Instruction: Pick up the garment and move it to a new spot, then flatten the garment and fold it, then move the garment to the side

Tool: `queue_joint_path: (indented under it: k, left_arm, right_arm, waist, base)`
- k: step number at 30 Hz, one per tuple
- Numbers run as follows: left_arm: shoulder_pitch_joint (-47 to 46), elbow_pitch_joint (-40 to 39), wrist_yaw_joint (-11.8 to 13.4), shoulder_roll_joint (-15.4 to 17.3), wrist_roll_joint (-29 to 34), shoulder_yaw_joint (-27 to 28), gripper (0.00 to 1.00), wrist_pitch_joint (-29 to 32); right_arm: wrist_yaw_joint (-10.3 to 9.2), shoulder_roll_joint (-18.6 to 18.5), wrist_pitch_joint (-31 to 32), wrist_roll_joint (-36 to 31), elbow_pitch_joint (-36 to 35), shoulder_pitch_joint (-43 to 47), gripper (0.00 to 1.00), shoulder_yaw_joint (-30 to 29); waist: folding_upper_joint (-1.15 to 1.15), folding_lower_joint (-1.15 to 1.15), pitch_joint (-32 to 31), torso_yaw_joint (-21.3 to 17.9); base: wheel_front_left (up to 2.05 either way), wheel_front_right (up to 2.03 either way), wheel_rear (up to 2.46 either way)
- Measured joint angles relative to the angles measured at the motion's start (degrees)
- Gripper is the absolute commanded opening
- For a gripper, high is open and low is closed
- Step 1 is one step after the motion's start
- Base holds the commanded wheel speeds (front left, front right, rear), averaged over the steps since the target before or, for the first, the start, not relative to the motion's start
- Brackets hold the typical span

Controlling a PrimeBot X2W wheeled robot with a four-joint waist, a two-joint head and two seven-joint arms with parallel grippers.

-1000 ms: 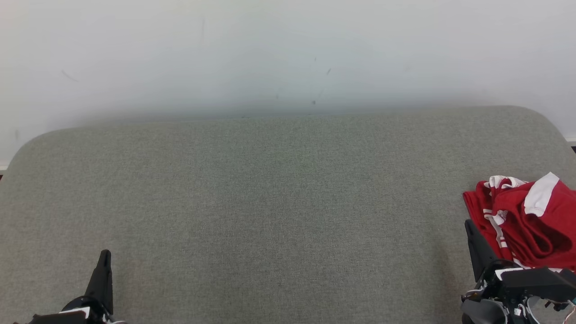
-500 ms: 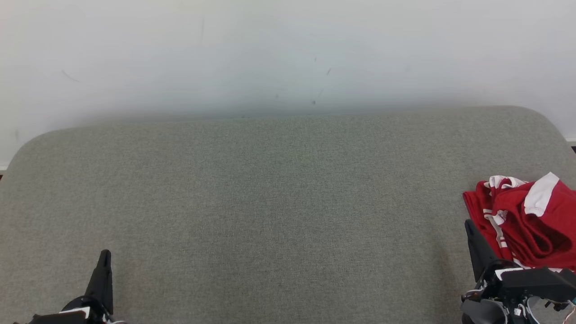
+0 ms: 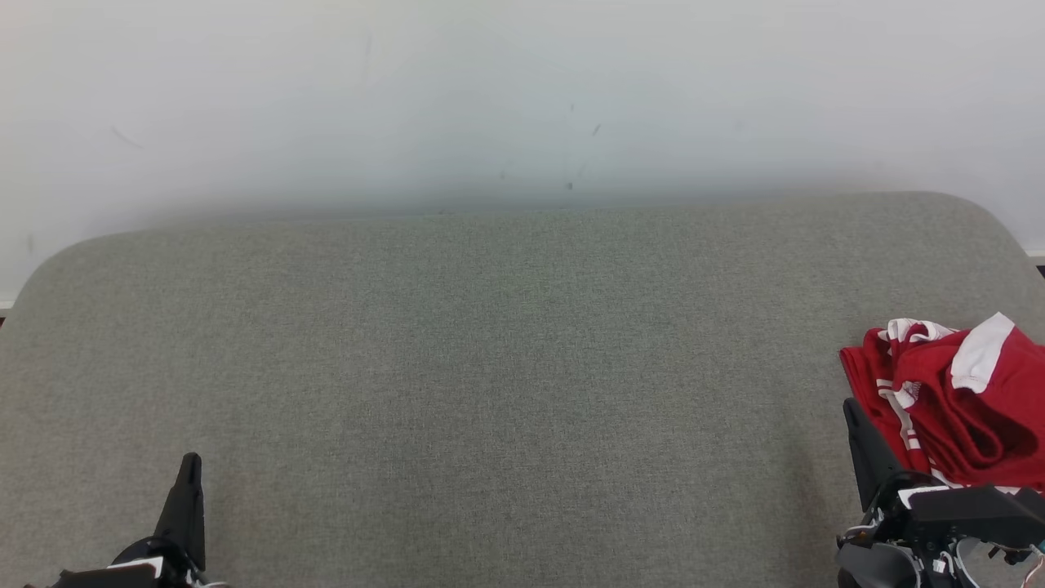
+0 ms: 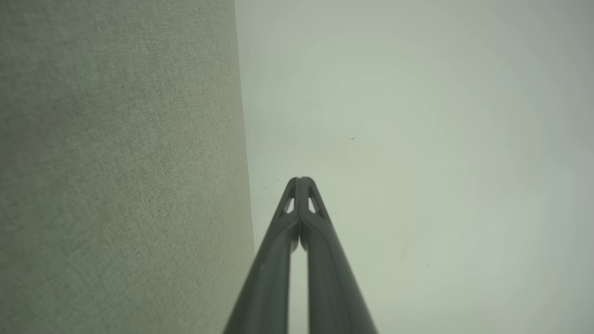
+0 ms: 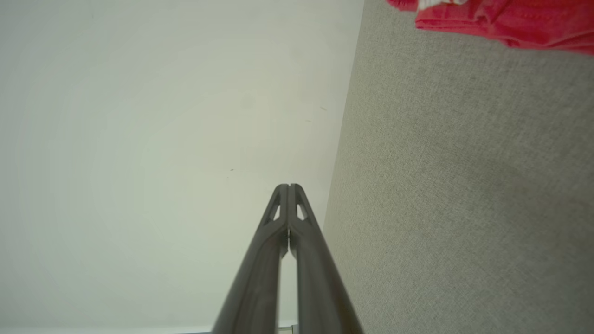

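Just beside our right pincer (image 5: 288, 186) we see the garment (image 3: 955, 408), a crumpled red heap with white bands; that pincer and our left pincer (image 4: 300, 179) are each pressed together, empty.

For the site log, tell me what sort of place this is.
Probably a plain indoor test room: a wide grey fabric-covered surface stands against a bare white wall, with one crumpled red-and-white garment at its right edge.

Garment (image 3: 955, 408): red with white trim, crumpled at the right edge of the grey fabric surface (image 3: 490, 367).
Right gripper (image 3: 857, 425): near right, just beside the garment.
Left gripper (image 3: 189, 472): near left, over bare fabric.
Wall (image 3: 490, 98): pale, far side.
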Motion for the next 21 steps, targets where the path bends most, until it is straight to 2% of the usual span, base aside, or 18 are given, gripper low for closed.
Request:
queue_joint_path:
  k: [21]
  left_arm:
    - [0.0,0.0,0.0,0.0,0.0,0.0,0.00,0.0]
  right_arm:
    - [0.00,0.0,0.0,0.0,0.0,0.0,0.00,0.0]
  waist:
    - [0.00,0.00,0.0,0.0]
  base:
    - [0.00,0.00,0.00]
